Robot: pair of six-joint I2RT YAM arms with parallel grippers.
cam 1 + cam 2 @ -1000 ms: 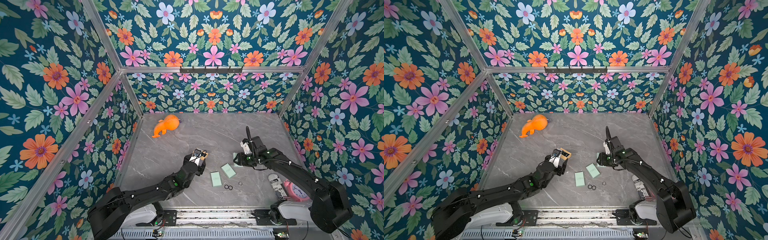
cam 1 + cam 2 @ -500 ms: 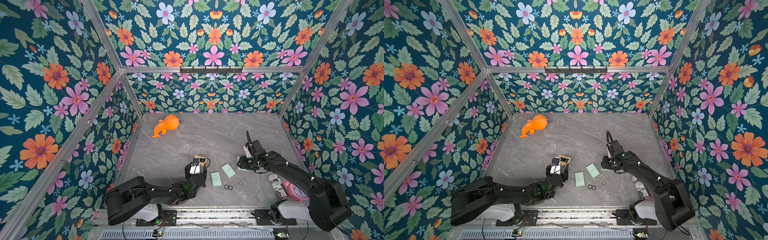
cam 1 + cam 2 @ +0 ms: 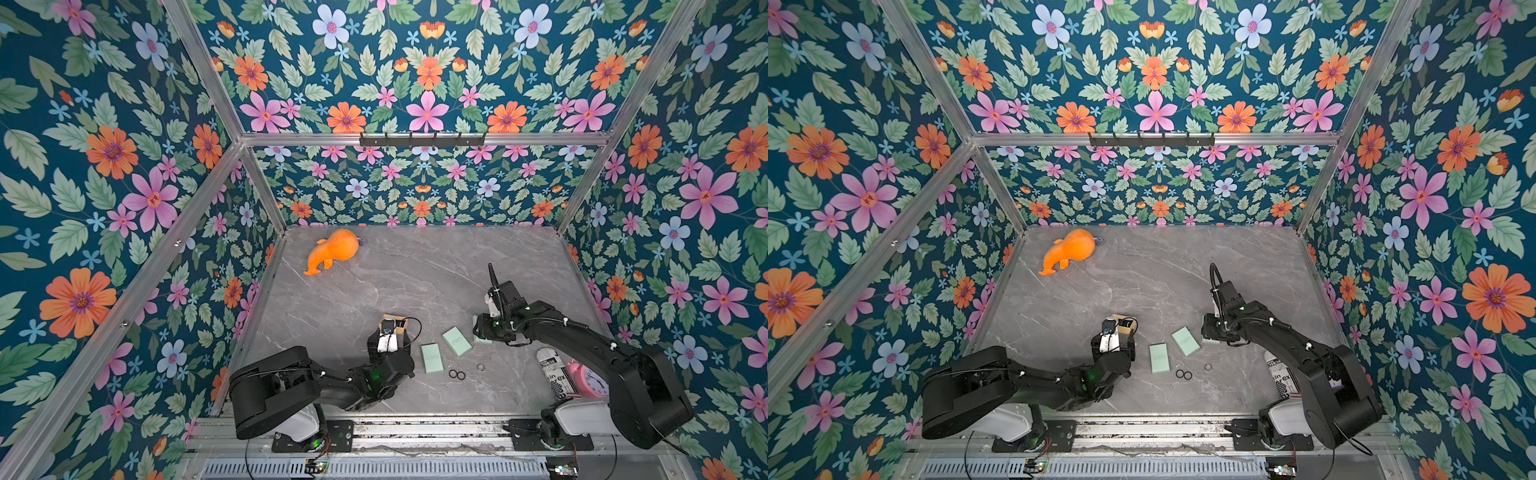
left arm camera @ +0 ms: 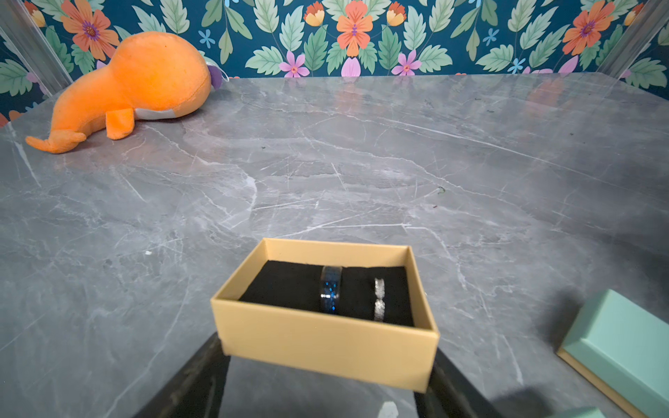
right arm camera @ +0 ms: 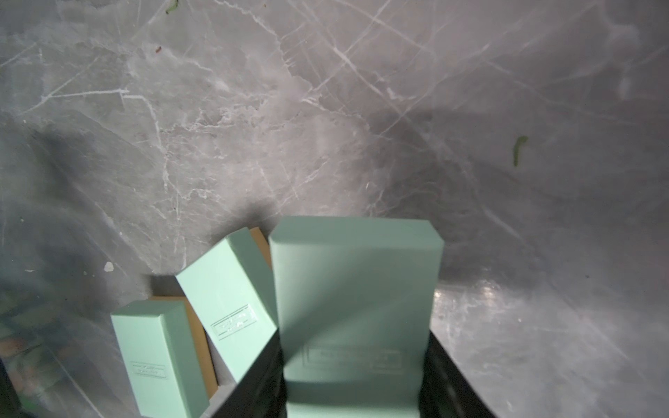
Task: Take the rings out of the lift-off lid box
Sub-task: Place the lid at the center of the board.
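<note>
My left gripper (image 4: 325,380) is shut on an open tan box (image 4: 325,343), held just above the table; in a top view the box (image 3: 400,331) shows under the wrist. In its black foam stand two rings, a dark blue-flecked one (image 4: 331,289) and a silvery one (image 4: 379,298). My right gripper (image 5: 354,380) is shut on a mint-green lid (image 5: 356,289), seen in both top views (image 3: 478,338) (image 3: 1209,340). Two black rings (image 3: 457,374) and a silvery ring (image 3: 481,367) lie loose on the table near the front.
Two more mint-green boxes (image 3: 431,358) (image 3: 456,341) lie between the grippers, close to the right one. An orange plush whale (image 3: 332,250) lies at the back left. A printed can (image 3: 555,374) and a pink alarm clock (image 3: 590,380) sit at the front right.
The left arm has folded back toward the front edge, carrying the tan box a little nearer. The right gripper has shifted slightly forward with the lid.
</note>
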